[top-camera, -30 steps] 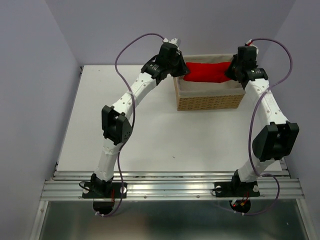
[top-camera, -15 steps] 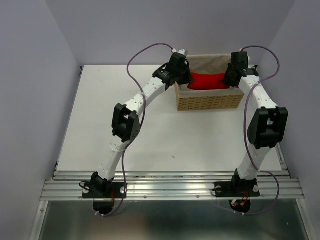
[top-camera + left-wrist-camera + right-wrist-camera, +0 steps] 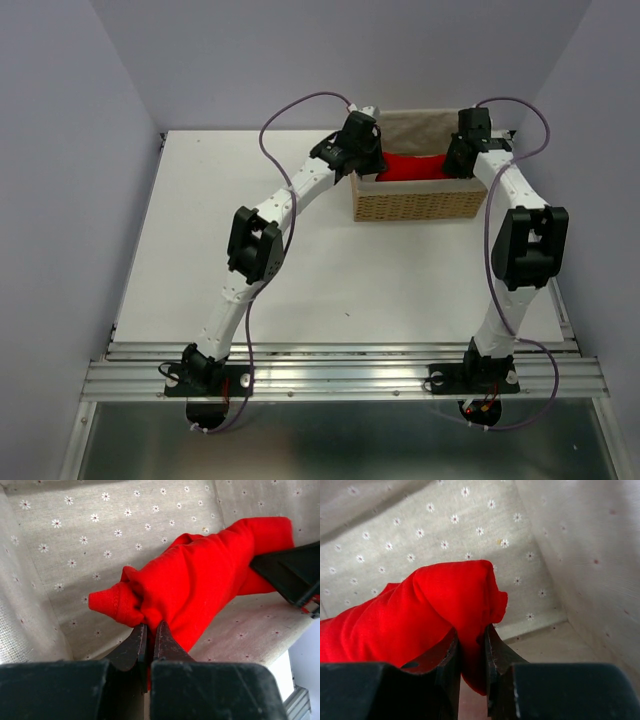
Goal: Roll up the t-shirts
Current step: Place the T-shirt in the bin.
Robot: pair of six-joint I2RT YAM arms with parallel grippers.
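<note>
Top external: reaching into wicker basket [image 3: 415, 206] with left arm [image 3: 300, 190], right arm [image 3: 510, 185], elbows raised. Clamped on red t-shirt [image 3: 412, 167] ends with left gripper [image 3: 149, 630], right gripper [image 3: 471, 640].

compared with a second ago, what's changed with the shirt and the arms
The left arm and right arm lowered the rolled red t-shirt from above the rim down into the basket. Their jaws stayed shut on its two ends, and the basket did not move.
</note>
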